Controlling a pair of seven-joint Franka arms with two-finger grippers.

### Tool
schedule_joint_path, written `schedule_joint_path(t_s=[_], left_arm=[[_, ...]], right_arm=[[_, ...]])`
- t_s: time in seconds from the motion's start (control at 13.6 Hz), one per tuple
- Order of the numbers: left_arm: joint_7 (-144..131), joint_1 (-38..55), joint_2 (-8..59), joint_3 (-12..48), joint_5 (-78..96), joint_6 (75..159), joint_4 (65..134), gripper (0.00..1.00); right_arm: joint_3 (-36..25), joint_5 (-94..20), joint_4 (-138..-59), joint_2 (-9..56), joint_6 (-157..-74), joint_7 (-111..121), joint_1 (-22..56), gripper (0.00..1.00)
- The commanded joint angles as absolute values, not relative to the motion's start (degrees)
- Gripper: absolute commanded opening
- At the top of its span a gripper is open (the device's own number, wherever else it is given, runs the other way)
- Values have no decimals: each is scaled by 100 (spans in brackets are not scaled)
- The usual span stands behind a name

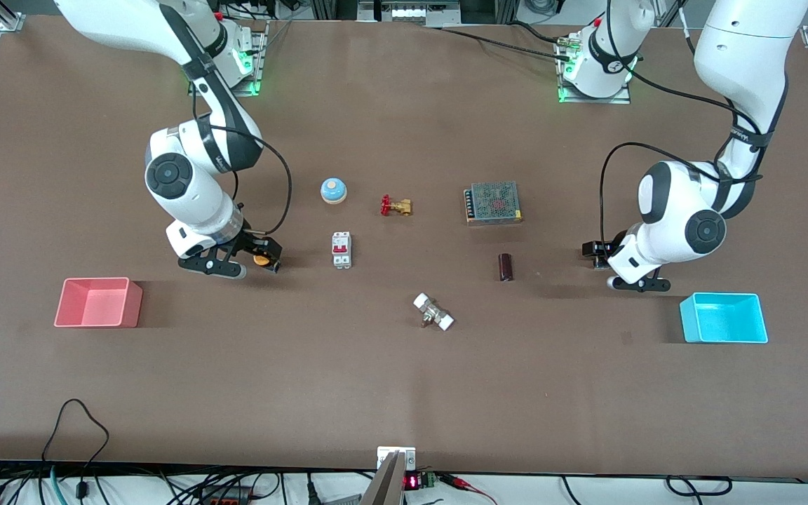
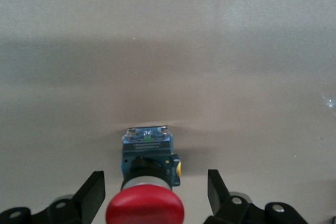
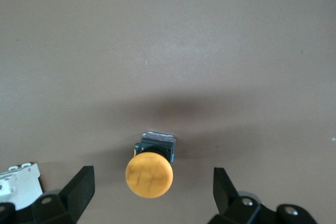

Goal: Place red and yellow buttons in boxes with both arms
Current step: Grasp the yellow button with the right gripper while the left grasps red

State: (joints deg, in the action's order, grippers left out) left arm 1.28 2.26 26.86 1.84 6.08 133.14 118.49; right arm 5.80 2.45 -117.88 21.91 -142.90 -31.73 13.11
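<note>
Taking the white breaker switch at mid-counter as the landmark: the white-capped fitting lies nearer to the front camera than it. The pink box sits nearer the camera too, toward the right arm's end of the counter, and the cyan box sits likewise toward the left arm's end.

Level with the switch, toward the right arm's end, the right gripper is held above the counter with its jaws apart on either side of the yellow button, not touching it; the button lies on the counter. Toward the left arm's end lies a dark cylinder, then the left gripper, jaws apart around the red button, a gap showing on each side of its cap.

Farther from the camera than the switch stand the blue bell, the brass valve and the meshed power supply.
</note>
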Motion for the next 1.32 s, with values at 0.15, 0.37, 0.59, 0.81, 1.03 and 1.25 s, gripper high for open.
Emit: schedule_joint_path(t_s=[0.15,0.37,0.59,0.81,1.03,1.25], left_arm=[[246,281,2672,158,765,13350,11839,39],[237,255,2611,115,773,13351,11821,28],[220,141,2182,27,765,13211,11725,26],[299,-314,1741,-246,659,13043,11541,27],[956,-772,1766,-246,668,12990,11225,27],[1134,-940,2152,-246,668,13034,10820,27]], right_arm=[[589,343,-11725,2452,-14484,-3428,1327,100],[589,352,-11725,2601,-14641,-3419,1327,100],[589,352,-11725,2750,-14783,-3419,1336,100],[589,352,-11716,2760,-14792,-3419,1336,99],[589,352,-11716,2795,-14845,-3419,1336,84],[589,360,-11716,2804,-14871,-3410,1336,70]])
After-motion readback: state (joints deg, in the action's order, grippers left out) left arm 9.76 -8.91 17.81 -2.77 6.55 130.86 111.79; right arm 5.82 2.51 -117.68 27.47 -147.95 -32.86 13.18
